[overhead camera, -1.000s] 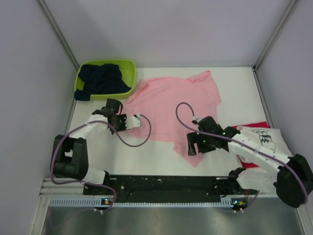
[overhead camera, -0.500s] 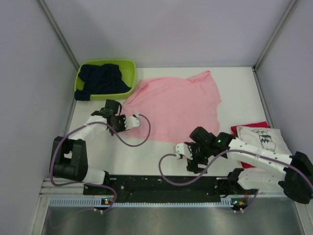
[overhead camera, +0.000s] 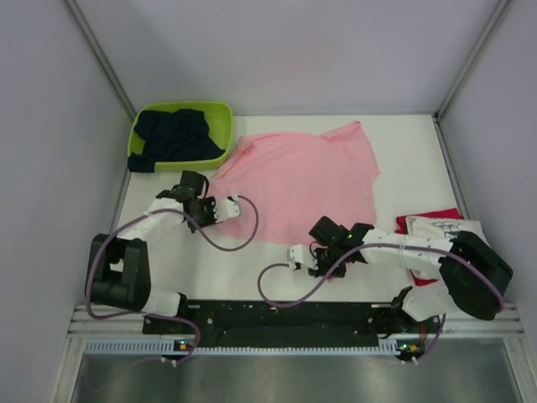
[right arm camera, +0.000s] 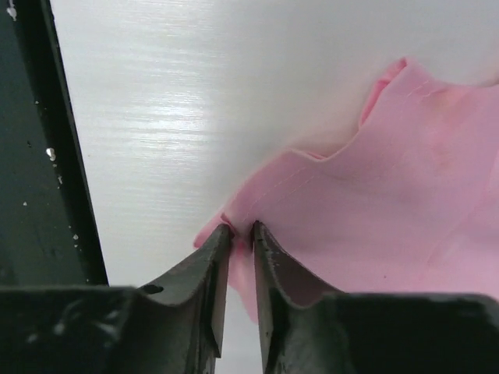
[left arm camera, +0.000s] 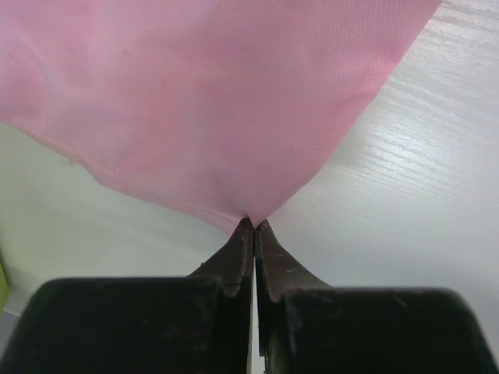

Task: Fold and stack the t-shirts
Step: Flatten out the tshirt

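Left wrist view: the left end effector has its two dark fingers pressed together on one corner of the plain light pink cloth t-shirt. The cloth comes to a tight point at the tips and fans out wide beyond them, lifted a little off the white desk.

Right wrist view: the right end effector is clamped on the near hem of the same pink t-shirt, with a thin fold of cloth caught between the almost-touching fingers. A small tab of hem pokes out just beside one fingertip. The rest of that hem lies wavy on the desk, and a black metal rail runs along the desk's near edge.

From the top external camera, the pink t-shirt lies spread across the middle of the desk. The left arm holds its left near corner, and the right arm reaches in low from the right to its near edge.

A lime-green plastic basket sits at the far left corner, touching the shirt's far left part, with a dark navy t-shirt bundled inside. At the right, a white t-shirt with black line drawing rests on a red t-shirt, partly hidden by the right arm. Purple cables loop off both wrists.
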Tool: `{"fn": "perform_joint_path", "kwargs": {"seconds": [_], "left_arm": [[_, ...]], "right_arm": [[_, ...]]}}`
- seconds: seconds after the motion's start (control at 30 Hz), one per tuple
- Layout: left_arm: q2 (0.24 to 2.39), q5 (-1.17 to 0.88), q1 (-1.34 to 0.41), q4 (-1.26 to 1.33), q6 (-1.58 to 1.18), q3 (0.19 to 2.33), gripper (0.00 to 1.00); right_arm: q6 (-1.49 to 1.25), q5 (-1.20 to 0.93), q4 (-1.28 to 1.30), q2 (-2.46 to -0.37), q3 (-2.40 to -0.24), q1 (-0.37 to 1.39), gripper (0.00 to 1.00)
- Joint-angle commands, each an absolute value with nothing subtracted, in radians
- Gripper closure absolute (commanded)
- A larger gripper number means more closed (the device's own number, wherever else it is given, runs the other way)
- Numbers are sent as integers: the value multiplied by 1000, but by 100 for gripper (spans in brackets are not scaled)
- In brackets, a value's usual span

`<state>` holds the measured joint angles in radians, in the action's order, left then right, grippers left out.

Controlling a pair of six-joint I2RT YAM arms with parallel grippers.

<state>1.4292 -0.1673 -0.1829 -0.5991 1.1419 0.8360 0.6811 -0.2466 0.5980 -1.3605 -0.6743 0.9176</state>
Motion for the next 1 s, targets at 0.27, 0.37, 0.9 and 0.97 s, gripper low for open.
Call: {"fn": "perform_joint_path", "kwargs": {"seconds": [0.27, 0.37, 0.9, 0.97], "left_arm": [[1356, -202, -184, -770, 1046, 946, 100], [1318, -241, -207, -869, 987, 1040, 100], [1226, -56, -495, -1163, 658, 1825, 100], [1249, -22, -497, -1114, 658, 1839, 100]], "right_arm": [[535, 89, 811, -1142, -765, 882, 100], [511, 184, 880, -942, -865, 826, 100], [748, 703, 669, -735, -1467, 796, 100], [805, 703, 571, -762, -1463, 793, 100]]}}
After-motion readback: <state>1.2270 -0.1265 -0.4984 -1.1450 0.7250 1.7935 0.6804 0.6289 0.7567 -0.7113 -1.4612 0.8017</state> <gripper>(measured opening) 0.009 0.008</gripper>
